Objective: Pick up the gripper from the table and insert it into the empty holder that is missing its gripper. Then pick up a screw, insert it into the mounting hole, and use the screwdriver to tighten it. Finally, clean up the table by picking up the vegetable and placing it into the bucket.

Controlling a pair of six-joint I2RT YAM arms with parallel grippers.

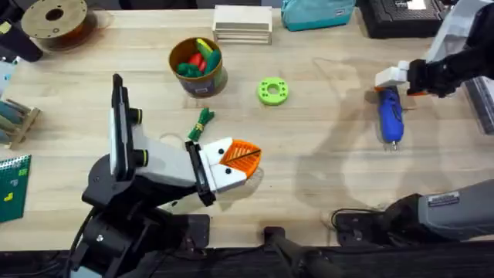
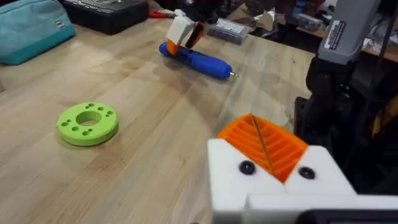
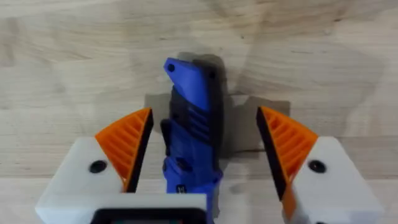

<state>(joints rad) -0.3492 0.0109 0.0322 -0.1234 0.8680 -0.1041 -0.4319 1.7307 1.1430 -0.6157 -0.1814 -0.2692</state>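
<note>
Both orange pads of my right end effector [image 3: 202, 152] stand apart, straddling the screwdriver [image 1: 390, 116], which lies on the counter [image 1: 324, 162] at three o'clock. My left end effector [image 1: 241, 158] is pressed together near centre, with the vegetable [image 1: 202, 123] just beside it at eleven o'clock.

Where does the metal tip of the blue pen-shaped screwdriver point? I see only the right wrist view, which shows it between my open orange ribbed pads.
Observer: In the overhead view, the screwdriver has its thin tip toward the arms' bases. The right gripper is at its rear end.
Operator: Is the left gripper near it?
Observer: No. The left gripper is shut and far from it, near the table's middle.
Operator: And where is the vegetable?
Observer: The small dark green toy vegetable lies on the wooden table close to the left gripper, not in the round brown-orange bucket.
</note>
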